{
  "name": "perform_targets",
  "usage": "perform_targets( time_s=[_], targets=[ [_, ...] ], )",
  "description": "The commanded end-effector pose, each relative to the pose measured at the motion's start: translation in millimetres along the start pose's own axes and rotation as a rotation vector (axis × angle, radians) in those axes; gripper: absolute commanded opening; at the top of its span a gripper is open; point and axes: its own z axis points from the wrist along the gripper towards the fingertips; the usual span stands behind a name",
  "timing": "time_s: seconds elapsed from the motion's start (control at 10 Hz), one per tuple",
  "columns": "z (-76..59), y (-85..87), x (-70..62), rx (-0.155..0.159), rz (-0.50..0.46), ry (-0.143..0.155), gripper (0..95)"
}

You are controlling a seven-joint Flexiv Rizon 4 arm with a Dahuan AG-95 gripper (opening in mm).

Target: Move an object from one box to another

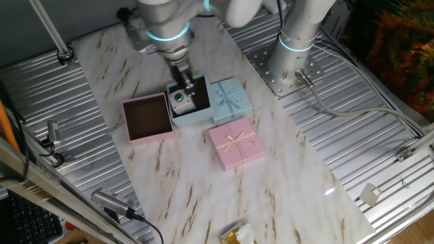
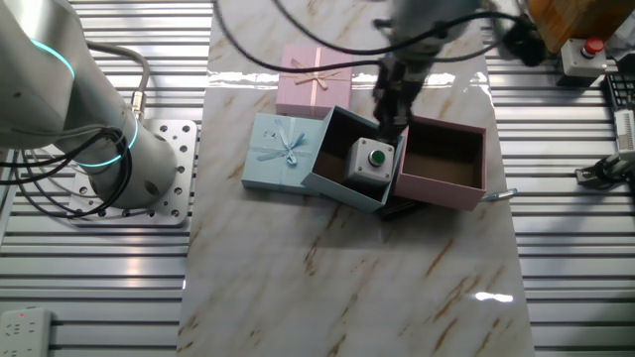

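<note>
- Gripper (image 1: 182,87) at the end of the grey robot arm hangs straight down over the square light blue gift box with dark brown lining (image 1: 202,115), fingertips just above the small white blocky object with a dark green round part on its top face (image 1: 180,102).
- Fingers (image 2: 389,127) look dark and close together in both views; whether they touch the object or pinch it cannot be told, since the tips blur into the brown lining.
- Object (image 2: 372,160) sits inside the light blue box (image 2: 342,188), directly under the gripper, near the box wall that faces the pink box.
- Square pink gift box with dark brown lining (image 1: 147,118) stands just beside the gripper, its wall touching or nearly touching the blue box; its brown floor (image 2: 443,167) shows bare.
- Flat light blue lid with a ribbon bow (image 1: 230,96) lies against the blue box on the side away from the pink box.
- Flat pink lid with a cream ribbon bow (image 1: 235,143) lies near the blue lid, a little apart from the gripper.
- Marbled white tabletop (image 1: 271,190) stretches open beyond the pink lid, well away from the gripper, and ends at ribbed metal surfaces on both long sides.
- Silver robot base (image 2: 129,169) stands on a bolted plate off the table edge, beyond the blue lid from the gripper.
</note>
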Motion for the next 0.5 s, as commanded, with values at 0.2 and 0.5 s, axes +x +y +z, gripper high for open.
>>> perform_targets(
  time_s=[0.2,0.5],
  targets=[
    [-9.9,-4.5,-28.5,-0.019,0.03,-0.059,38.0],
    [-11.9,-4.4,-37.7,-0.021,0.025,-0.096,38.0]
  ],
)
